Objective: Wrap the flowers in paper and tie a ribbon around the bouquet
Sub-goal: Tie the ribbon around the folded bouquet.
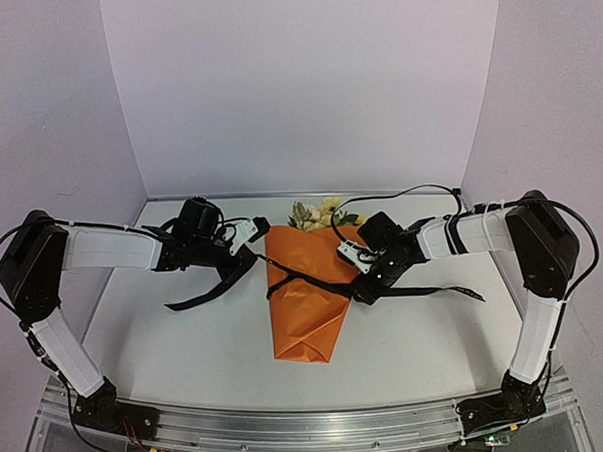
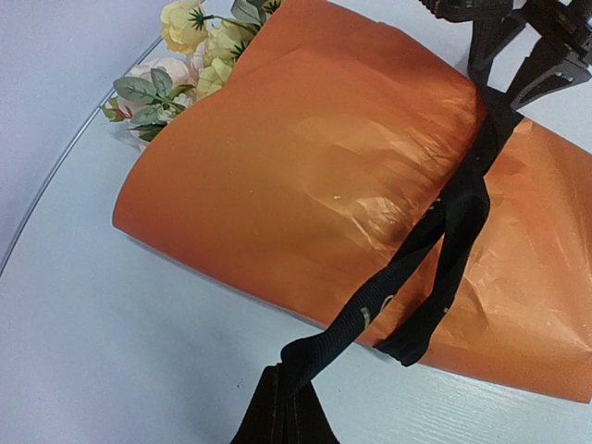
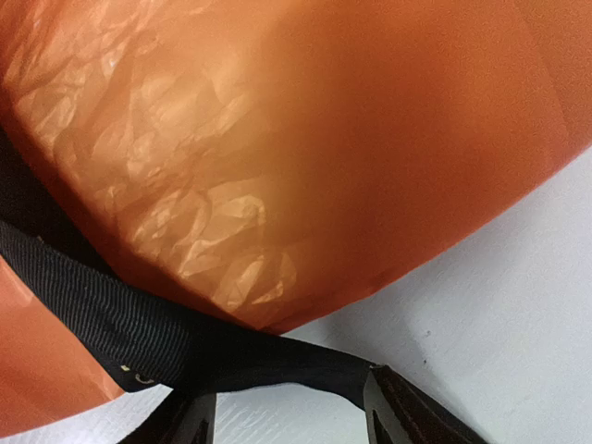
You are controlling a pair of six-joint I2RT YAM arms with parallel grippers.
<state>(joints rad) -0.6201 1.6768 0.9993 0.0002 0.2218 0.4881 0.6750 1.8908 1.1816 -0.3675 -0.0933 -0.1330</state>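
- While the bouquet [image 1: 305, 296] lies flat on the table [image 1: 187, 346] between the two arms, both grippers are at its sides, one left and one right.
- Its wide end points to the far wall, and the flowers [image 1: 317, 213] come out there, pale yellow with green leaves. The pointed end faces the arm bases.
- The orange paper [image 2: 305, 176] is closed around the stems as a cone, with a creased and shiny surface.
- A black ribbon [image 2: 462, 203] goes across the middle of the cone, from one side to the other.
- In the left wrist view two strands of it come down over the paper edge to the table. One strand folds back there in a short loop and the other goes on to the tool.
- The left gripper [image 2: 285, 398] is just beside the left edge of the cone. Its jaws are together and pinch that strand, which runs tight from the fingertips up to the paper.
- The right gripper [image 3: 289, 393] is low at the right edge of the cone, very near the paper.
- Its fingers [image 3: 407, 412] are partly apart, and bare table shows between them.
- The ribbon comes off the paper into this gap and reaches the inner side of one finger. It is not pressed from both sides.
- From the top, one loose end of ribbon lies on the table to the right of this gripper, and another to the left of the left one.
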